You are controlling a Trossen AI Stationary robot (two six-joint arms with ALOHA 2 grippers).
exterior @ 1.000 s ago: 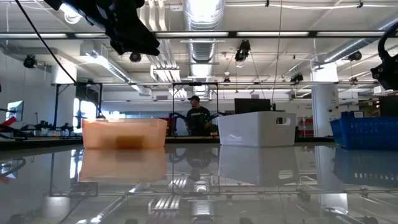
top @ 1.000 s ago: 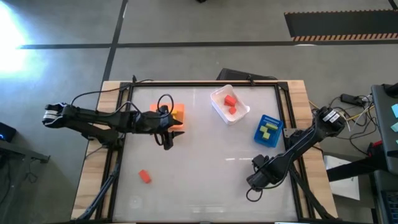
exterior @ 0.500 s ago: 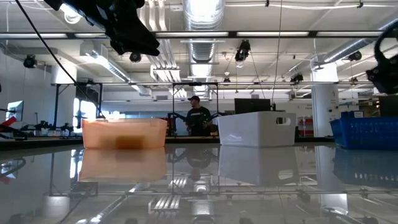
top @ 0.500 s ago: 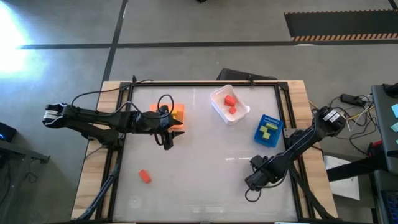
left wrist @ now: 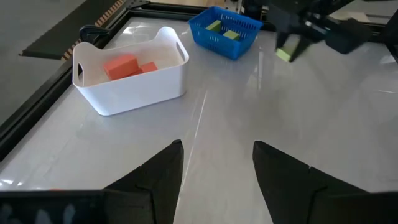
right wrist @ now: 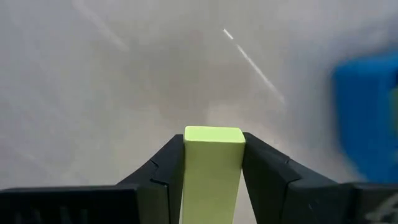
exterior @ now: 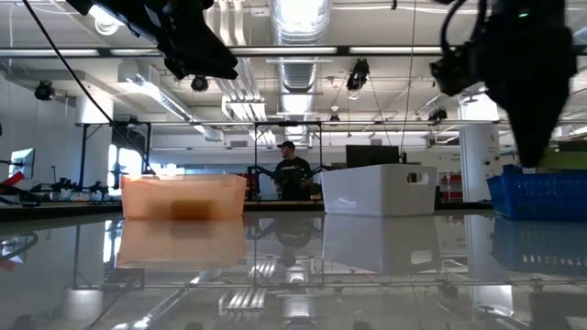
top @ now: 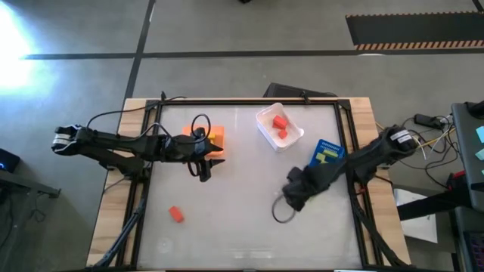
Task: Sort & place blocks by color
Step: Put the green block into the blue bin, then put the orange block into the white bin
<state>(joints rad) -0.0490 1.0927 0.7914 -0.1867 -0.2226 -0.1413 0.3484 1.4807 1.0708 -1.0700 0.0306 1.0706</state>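
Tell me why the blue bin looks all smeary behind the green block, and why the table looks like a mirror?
Right wrist view: the right gripper and its green block are sharp, while the blue bin and table behind are streaked with blur. Low view: the glossy table mirrors the ceiling lights and the orange bin. High view: glare whitens the floor at the left edge.

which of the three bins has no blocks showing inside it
None of them: a yellow block shows in the orange bin by the left end effector. Red blocks show in the white bin, light green blocks in the blue bin.
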